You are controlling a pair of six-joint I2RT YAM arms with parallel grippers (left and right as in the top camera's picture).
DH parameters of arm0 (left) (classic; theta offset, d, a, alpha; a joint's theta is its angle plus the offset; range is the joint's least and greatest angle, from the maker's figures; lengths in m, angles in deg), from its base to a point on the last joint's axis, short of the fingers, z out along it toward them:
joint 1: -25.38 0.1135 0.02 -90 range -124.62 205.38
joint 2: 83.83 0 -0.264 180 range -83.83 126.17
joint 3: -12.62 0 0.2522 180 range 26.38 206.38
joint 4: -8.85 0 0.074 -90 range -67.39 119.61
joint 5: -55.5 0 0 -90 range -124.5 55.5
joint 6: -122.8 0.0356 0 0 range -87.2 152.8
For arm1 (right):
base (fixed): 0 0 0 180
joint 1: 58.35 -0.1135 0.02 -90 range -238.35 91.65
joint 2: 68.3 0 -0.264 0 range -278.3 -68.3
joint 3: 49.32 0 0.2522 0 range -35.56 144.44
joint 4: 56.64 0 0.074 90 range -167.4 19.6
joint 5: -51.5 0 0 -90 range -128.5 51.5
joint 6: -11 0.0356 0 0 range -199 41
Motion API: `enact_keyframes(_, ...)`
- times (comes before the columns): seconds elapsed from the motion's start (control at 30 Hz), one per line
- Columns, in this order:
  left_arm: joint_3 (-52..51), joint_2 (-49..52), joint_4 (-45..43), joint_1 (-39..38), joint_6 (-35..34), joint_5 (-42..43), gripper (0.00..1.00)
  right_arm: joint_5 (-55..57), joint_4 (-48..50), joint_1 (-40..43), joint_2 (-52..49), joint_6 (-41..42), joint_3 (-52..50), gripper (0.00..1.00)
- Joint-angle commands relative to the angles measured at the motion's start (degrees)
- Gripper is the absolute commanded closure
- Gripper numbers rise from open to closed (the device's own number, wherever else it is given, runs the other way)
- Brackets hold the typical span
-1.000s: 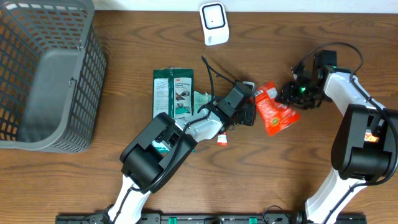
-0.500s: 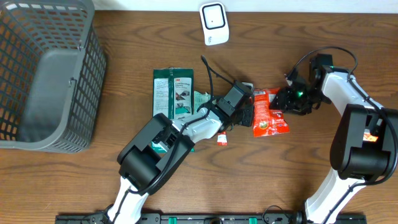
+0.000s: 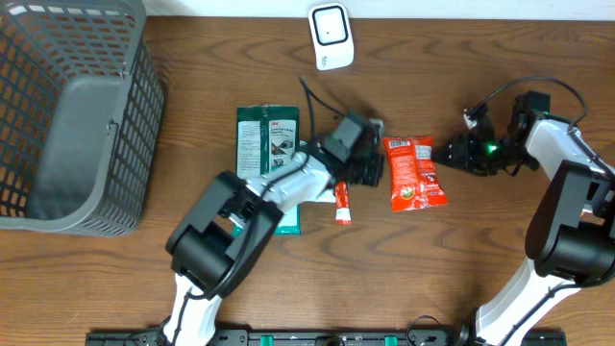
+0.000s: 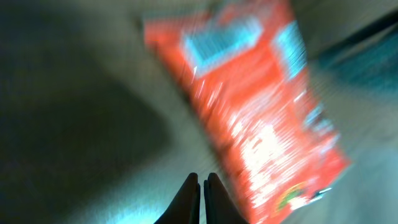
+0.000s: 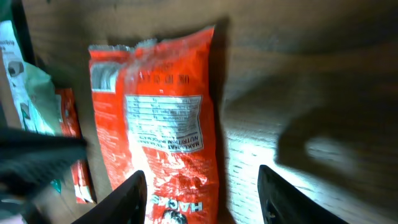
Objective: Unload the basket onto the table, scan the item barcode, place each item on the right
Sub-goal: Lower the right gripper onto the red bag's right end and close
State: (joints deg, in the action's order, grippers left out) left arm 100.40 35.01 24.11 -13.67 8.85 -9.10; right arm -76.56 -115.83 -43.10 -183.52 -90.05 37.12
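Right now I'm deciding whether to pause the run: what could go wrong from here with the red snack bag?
1. The red snack bag lies flat on the table, and the right fingers stand open off it; re-pinching a flat bag may slip.
2. The shut left fingers sit close beside it and could shove it.
3. The white scanner is well away, so a carry is needed.

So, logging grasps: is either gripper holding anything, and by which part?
Nothing is held. The bag lies flat on the table; the left gripper is shut empty, the right gripper open beside it.
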Motion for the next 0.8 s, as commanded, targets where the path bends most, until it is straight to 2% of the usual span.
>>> enact_keyframes(0.0,3.15,-2.91,-0.87,1.75,0.98,5.57,0.93,-3.08,1.46,0.09,-2.12,-1.92,-2.62,0.50)
enact_keyframes(0.17,3.15,-2.16,-5.07,1.38,0.66,5.46,0.92,-7.30,3.23,0.09,-2.12,-4.94,-5.64,0.53)
enact_keyframes(0.33,3.15,0.98,-9.55,0.33,-3.43,5.44,0.93,-9.44,4.59,0.09,-2.12,-4.90,-7.61,0.55)
enact_keyframes(0.57,3.15,5.35,-9.51,0.24,-3.13,3.28,0.92,-12.79,6.91,0.07,-2.12,-4.90,-10.54,0.58)
enact_keyframes(0.77,3.13,6.54,-8.61,0.24,-2.84,1.97,0.92,-13.77,10.10,0.04,-2.12,-4.85,-13.57,0.56)
